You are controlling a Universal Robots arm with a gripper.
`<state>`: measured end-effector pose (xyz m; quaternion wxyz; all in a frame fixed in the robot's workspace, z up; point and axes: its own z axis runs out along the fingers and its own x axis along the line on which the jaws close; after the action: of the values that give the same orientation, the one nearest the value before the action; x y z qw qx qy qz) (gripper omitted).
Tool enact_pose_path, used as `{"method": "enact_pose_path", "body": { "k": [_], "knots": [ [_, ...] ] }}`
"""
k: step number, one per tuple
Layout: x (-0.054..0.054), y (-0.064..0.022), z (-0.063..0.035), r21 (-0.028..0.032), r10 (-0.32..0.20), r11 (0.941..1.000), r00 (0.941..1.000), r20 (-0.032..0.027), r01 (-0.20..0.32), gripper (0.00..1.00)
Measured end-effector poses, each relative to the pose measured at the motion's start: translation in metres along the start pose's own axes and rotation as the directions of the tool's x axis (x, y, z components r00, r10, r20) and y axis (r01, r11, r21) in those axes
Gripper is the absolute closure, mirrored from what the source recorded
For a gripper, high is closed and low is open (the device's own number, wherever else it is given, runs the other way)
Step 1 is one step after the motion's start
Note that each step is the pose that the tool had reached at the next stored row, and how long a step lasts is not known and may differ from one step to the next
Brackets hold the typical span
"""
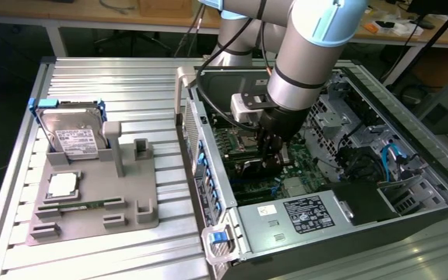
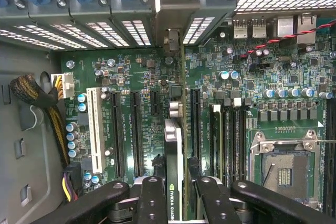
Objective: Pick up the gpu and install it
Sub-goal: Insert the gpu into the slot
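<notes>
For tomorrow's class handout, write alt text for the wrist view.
The tool grips the gpu edge-on over a green motherboard with long black slots. An empty processor socket sits to one side, yellow and black cables to the other.

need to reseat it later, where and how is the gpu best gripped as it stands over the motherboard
Grip the gpu by its long upper edge, pads on its two flat faces, coming straight down from above the open case. It stands on edge, thin and upright over the motherboard slots, so the broad faces give the firmest hold. The gripper already straddles it that way.
</notes>
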<state>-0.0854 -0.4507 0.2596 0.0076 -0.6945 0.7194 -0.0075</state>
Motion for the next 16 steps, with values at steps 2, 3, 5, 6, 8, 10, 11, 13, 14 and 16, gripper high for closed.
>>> {"method": "enact_pose_path", "body": {
  "k": [2, 3, 5, 6, 8, 10, 11, 13, 14, 16],
  "knots": [
    [0.000, 0.0000, 0.0000, 0.0000, 0.000, 1.0000, 1.0000, 0.0000, 0.000, 0.73],
    [0.000, 0.0000, 0.0000, 0.0000, 0.000, 1.0000, 1.0000, 0.0000, 0.000, 0.73],
    [0.000, 0.0008, 0.0036, -0.0003, 0.000, 1.0000, 1.0000, -0.0013, 0.000, 0.73],
    [0.000, 0.0030, 0.0103, 0.0000, 0.000, 1.0000, 1.0000, -0.0006, 0.000, 0.73],
    [0.000, 0.0031, 0.0105, 0.0000, 0.000, 1.0000, 1.0000, -0.0001, 0.000, 0.73],
    [0.000, 0.0031, 0.0105, -0.0001, 0.000, 1.0000, 1.0000, -0.0002, 0.000, 0.54],
    [0.000, 0.0031, 0.0106, 0.0000, 0.000, 1.0000, 1.0000, 0.0001, 0.000, 0.48],
    [0.000, 0.0031, 0.0100, 0.0000, 0.000, 1.0000, 1.0000, 0.0000, 0.000, 0.42],
    [0.000, 0.0028, -0.0017, -0.0003, 0.000, 1.0000, 1.0000, 0.0002, 0.000, 0.42],
    [0.000, 0.0023, -0.0234, -0.0007, 0.000, 1.0000, 1.0000, 0.0001, 0.000, 0.42]
  ]
}}
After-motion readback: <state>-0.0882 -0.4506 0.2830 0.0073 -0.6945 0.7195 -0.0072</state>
